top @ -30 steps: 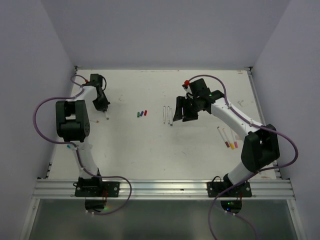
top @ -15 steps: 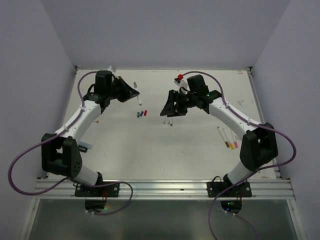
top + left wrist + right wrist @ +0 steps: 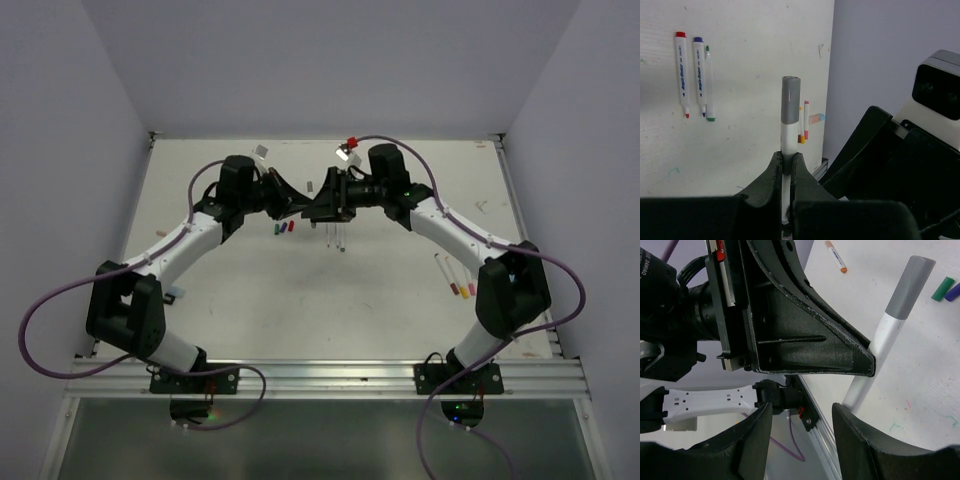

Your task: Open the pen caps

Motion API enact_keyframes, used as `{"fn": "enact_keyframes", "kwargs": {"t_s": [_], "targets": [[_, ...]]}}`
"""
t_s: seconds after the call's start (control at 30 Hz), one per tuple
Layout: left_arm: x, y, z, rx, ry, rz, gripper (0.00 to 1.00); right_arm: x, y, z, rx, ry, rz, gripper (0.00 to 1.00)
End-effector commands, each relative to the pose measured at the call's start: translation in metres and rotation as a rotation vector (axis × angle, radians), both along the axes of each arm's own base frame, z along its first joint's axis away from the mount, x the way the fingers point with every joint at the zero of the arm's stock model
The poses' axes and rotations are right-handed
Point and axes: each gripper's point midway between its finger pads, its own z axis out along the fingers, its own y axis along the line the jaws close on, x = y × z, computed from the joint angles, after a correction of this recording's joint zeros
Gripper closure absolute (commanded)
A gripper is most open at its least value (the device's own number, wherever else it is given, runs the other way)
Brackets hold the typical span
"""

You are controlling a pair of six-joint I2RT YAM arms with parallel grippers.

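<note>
Left gripper (image 3: 785, 161) is clamped on a pen (image 3: 788, 137), its grey cap (image 3: 790, 100) on. We see both arms swung in since a second ago, now meeting at the table's (image 3: 250, 300) back middle. Right gripper (image 3: 802, 440) has its jaws apart, facing the pen. Loose caps (image 3: 284, 227) lie on the table nearby.

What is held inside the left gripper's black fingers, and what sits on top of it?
A thin white pen body, clamped in the left gripper, with a grey plastic cap on its upper end. Its lower part sticks out below the fingers.
</note>
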Motion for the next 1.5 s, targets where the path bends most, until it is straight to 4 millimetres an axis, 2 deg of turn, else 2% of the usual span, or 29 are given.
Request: {"fn": "enact_keyframes", "kwargs": {"t_s": [0.0, 0.17, 0.23, 0.33, 0.43, 0.47, 0.57, 0.77, 0.9, 1.1, 1.2, 1.23, 1.3, 1.33, 1.37, 1.4, 1.47], "targets": [[0.002, -0.013, 0.031, -0.078, -0.053, -0.044, 1.0, 0.001, 0.003, -0.001, 0.019, 0.006, 0.002, 0.46], [0.004, -0.013, 0.027, -0.061, -0.056, -0.047, 1.0, -0.001, -0.01, -0.009, -0.068, -0.01, -0.052, 0.47], [0.004, -0.012, 0.024, -0.052, -0.05, -0.047, 1.0, -0.003, -0.013, 0.002, -0.066, -0.053, -0.059, 0.48], [0.004, -0.012, 0.023, -0.036, -0.055, -0.052, 1.0, -0.003, -0.019, 0.009, -0.097, -0.092, -0.07, 0.47], [0.006, -0.013, 0.024, -0.037, -0.062, -0.057, 1.0, 0.003, -0.025, 0.003, -0.165, -0.111, -0.083, 0.48], [0.006, -0.013, 0.026, -0.038, -0.064, -0.057, 1.0, 0.005, -0.029, -0.006, -0.202, -0.094, -0.095, 0.48], [0.005, -0.014, 0.03, -0.048, -0.069, -0.062, 1.0, 0.005, -0.025, -0.013, -0.208, -0.075, -0.073, 0.48], [-0.001, -0.016, 0.034, -0.094, -0.045, -0.064, 1.0, 0.015, -0.015, -0.007, -0.15, -0.097, -0.076, 0.5], [-0.002, -0.017, 0.039, -0.126, -0.057, -0.061, 1.0, 0.02, -0.006, -0.011, -0.115, -0.069, -0.074, 0.55], [-0.002, -0.018, 0.046, -0.144, -0.065, -0.062, 1.0, 0.025, -0.001, -0.014, -0.076, -0.05, -0.087, 0.68], [-0.003, -0.017, 0.045, -0.141, -0.064, -0.063, 1.0, 0.023, -0.002, -0.014, -0.068, -0.044, -0.092, 0.83], [-0.003, -0.017, 0.044, -0.139, -0.065, -0.064, 1.0, 0.023, -0.002, -0.013, -0.068, -0.048, -0.095, 1.0], [-0.006, -0.018, 0.043, -0.14, -0.063, -0.078, 1.0, 0.021, -0.003, -0.014, -0.069, -0.044, -0.096, 1.0], [-0.004, -0.016, 0.043, -0.128, -0.074, -0.077, 0.96, 0.019, -0.004, -0.012, -0.065, -0.045, -0.089, 1.0], [-0.003, -0.014, 0.042, -0.116, -0.077, -0.069, 0.84, 0.016, -0.004, -0.013, -0.066, -0.038, -0.085, 1.0], [0.0, -0.01, 0.044, -0.104, -0.096, -0.061, 0.57, 0.014, -0.005, -0.011, -0.063, -0.034, -0.082, 1.0], [0.005, -0.006, 0.047, -0.089, -0.111, -0.052, 0.48, 0.004, -0.006, -0.007, -0.044, -0.018, -0.061, 1.0]]}}
